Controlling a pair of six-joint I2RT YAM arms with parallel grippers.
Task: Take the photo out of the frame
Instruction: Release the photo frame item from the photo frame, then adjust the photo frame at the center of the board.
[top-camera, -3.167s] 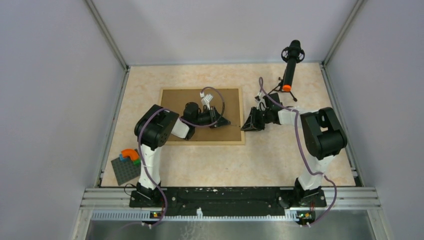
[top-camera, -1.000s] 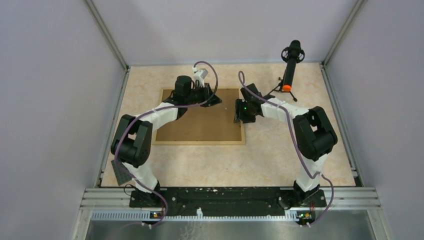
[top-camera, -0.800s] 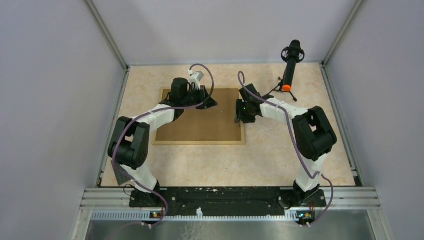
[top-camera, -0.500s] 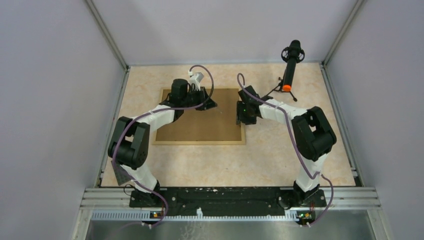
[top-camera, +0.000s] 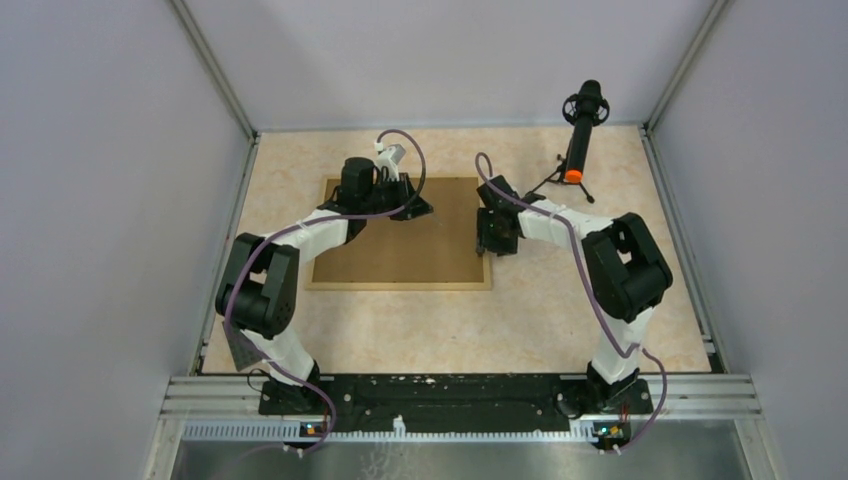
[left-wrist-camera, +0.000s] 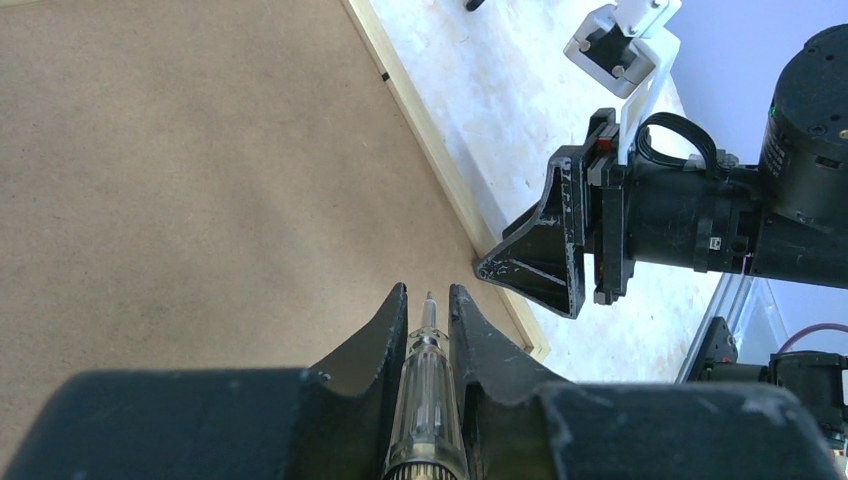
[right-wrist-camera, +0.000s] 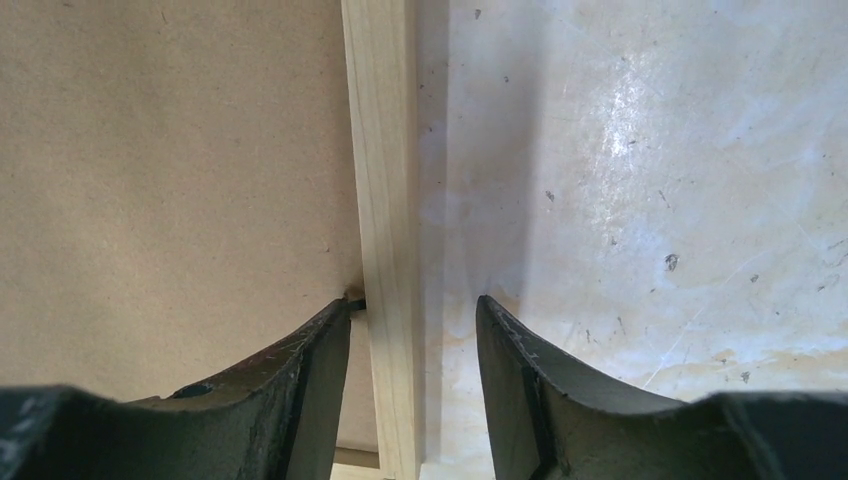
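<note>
Frame (top-camera: 410, 248) lies back-up on the worktop (top-camera: 420, 320). Left hand (left-wrist-camera: 428, 293) pinches a screwdriver (left-wrist-camera: 425, 420) above it; right hand (right-wrist-camera: 415, 304), spread, straddles its right rail.

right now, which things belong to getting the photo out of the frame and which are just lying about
For the job: frame, face down, right jaws open astride its edge; screwdriver in the left jaws; photo, not in view.
Lying about: microphone on its stand; grey baseplate, partly behind the left arm.
</note>
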